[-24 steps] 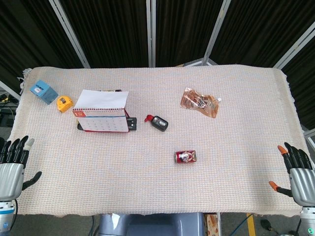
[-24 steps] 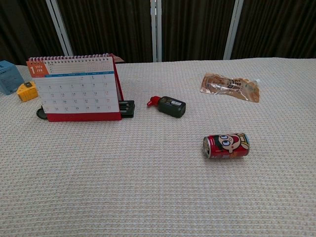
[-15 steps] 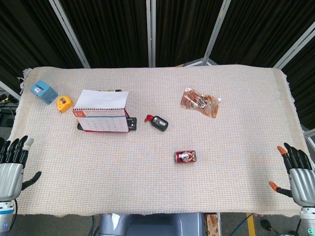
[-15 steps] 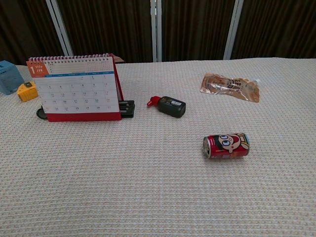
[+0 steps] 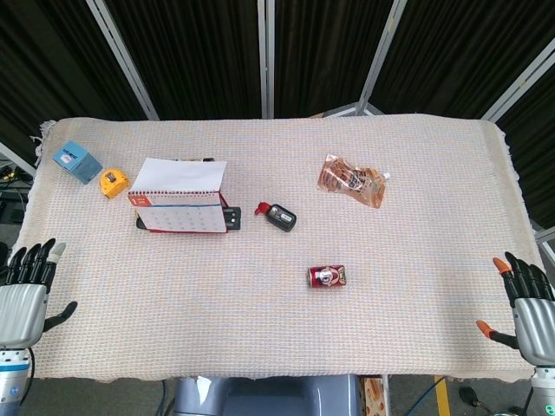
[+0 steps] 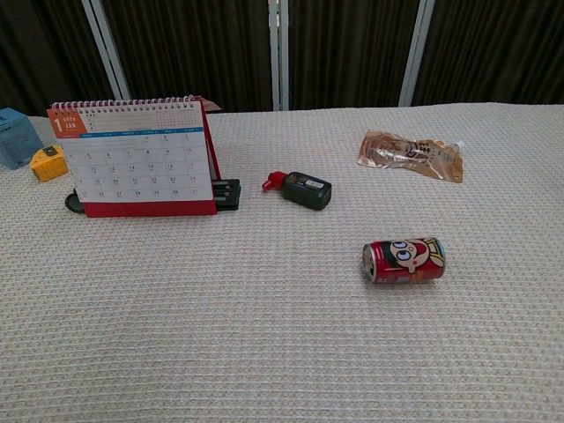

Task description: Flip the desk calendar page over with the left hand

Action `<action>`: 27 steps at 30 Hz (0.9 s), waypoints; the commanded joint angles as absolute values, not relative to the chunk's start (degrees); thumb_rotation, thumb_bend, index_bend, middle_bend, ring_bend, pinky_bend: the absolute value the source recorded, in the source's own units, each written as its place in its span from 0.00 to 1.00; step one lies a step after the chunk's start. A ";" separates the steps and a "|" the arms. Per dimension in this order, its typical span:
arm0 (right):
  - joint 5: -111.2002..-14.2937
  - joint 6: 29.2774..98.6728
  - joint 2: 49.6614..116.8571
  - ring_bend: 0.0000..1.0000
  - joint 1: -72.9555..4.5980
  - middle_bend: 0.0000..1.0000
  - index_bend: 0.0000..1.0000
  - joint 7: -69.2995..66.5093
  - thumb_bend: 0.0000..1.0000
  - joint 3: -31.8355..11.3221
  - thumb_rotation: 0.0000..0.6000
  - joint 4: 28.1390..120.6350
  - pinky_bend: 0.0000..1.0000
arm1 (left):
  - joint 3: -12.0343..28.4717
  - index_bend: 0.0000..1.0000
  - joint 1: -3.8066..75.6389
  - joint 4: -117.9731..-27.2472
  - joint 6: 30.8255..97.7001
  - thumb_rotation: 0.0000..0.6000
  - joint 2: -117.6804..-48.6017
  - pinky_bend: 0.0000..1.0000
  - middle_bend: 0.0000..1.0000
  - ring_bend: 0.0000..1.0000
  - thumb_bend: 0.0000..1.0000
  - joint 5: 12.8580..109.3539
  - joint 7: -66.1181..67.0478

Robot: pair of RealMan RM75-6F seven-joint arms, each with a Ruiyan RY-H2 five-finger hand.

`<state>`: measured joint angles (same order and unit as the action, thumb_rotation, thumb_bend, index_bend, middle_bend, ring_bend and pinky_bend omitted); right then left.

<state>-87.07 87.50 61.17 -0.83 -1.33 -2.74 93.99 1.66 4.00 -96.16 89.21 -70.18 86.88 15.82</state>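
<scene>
The desk calendar (image 5: pixel 178 196) (image 6: pixel 135 159) stands on the woven table cloth at the left, its January page facing me, spiral binding on top, red base below. My left hand (image 5: pixel 24 293) hangs at the table's near left corner, well short of the calendar, fingers spread and holding nothing. At the near right corner my right hand (image 5: pixel 527 303) is likewise spread and empty. Neither hand shows in the chest view.
A black object (image 6: pixel 227 193) lies behind the calendar's right end. A black bottle with a red cap (image 5: pixel 278 215), a red can on its side (image 5: pixel 327 276) and a foil pouch (image 5: pixel 353 180) sit to the right. A yellow tape measure (image 5: pixel 111 182) and blue box (image 5: pixel 76 162) lie far left.
Both hands have stayed in about the same place in the head view. The calendar and other objects have not moved.
</scene>
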 commanded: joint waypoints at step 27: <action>-87.26 86.70 60.57 0.00 -1.34 0.00 0.00 -2.92 0.02 -2.76 1.00 94.49 0.00 | 16.34 0.00 22.26 -102.51 49.72 1.00 -72.03 0.56 0.68 0.67 0.86 40.99 -2.82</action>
<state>-87.25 86.67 60.61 -1.34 -2.90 -2.73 94.44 15.07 20.02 -103.05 52.35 -72.00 43.84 -2.06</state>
